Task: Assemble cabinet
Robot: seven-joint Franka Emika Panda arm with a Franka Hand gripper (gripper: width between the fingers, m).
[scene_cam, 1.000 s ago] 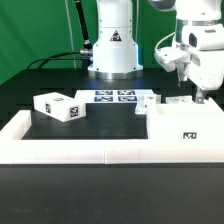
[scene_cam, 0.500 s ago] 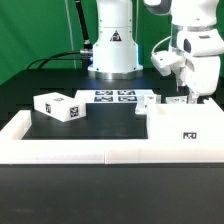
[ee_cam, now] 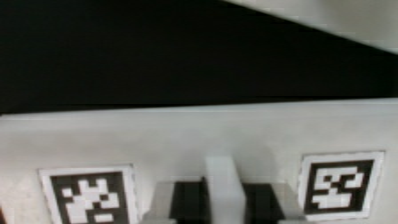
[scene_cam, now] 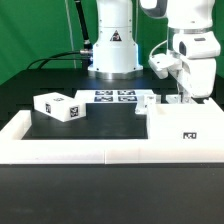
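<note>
The cabinet body (scene_cam: pixel 186 128) is a low white box with one tag on its front, at the exterior view's right inside the border rail. My gripper (scene_cam: pixel 181 97) reaches down at its far edge. In the wrist view my gripper (ee_cam: pixel 224 200) has dark fingers (ee_cam: pixel 185 204) pressed on either side of a thin upright white wall of the cabinet part (ee_cam: pixel 196 140), between two tags; it is shut on that wall. A separate white cabinet block (scene_cam: pixel 58 106) with tags lies at the exterior view's left.
The marker board (scene_cam: pixel 115 97) lies flat in front of the robot base. The low white border rail (scene_cam: pixel 80 151) runs along the front and up the left side. A green curtain stands behind.
The arm and hand have shifted toward the exterior view's left and turned a little over the cabinet body. The block at the left has not moved.
</note>
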